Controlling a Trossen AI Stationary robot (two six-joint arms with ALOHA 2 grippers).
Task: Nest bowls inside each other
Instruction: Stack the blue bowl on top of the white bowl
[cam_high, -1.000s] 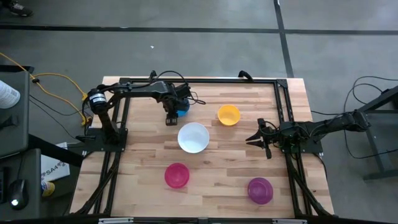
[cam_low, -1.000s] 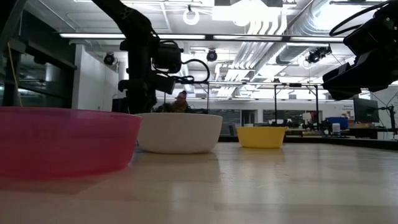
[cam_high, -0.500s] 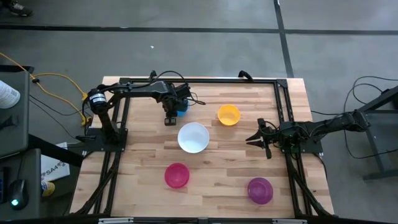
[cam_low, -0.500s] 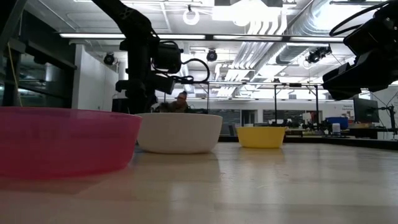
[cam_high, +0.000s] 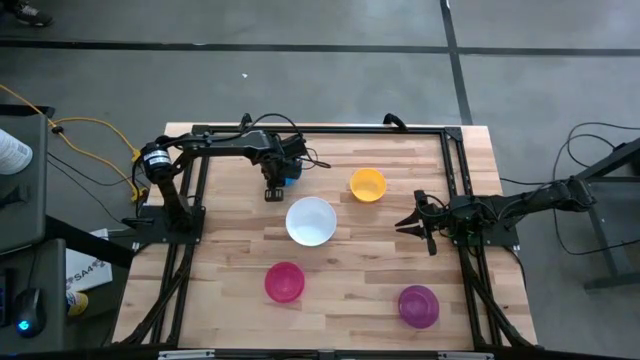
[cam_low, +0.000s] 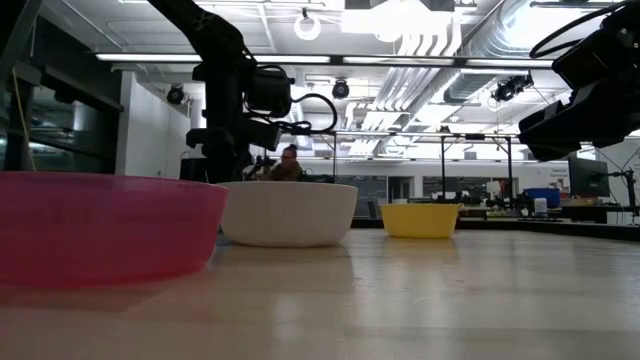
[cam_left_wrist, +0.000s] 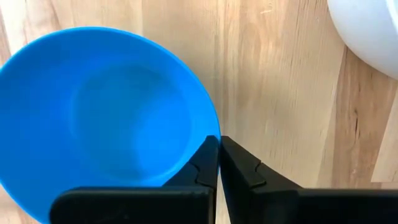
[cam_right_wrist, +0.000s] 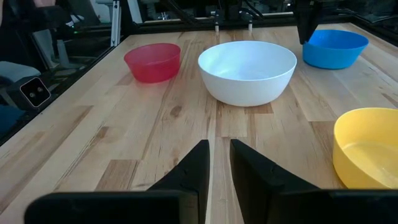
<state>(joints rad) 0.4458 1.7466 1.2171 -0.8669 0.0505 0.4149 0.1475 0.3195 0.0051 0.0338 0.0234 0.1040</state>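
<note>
A light wooden table (cam_high: 340, 270) carried five separate bowls. The white bowl (cam_high: 311, 221) sat near centre, the blue bowl (cam_high: 291, 174) at eleven o'clock, the yellow bowl (cam_high: 367, 184) at one, the red-pink bowl (cam_high: 284, 281) at seven, the purple bowl (cam_high: 418, 305) at five.

Bright even overhead lighting, soft shadows, near pink bowl (cam_low: 105, 225) blurred, ceiling lamps glaring

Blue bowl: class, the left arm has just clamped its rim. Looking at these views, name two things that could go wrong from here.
1. The left end effector pinches only the thin rim of the round blue plastic bowl, so the bowl may tilt or slip out when lifted.
2. The larger round white plastic bowl sits close beside it; a swinging blue bowl could knock it across the wooden table.
</note>
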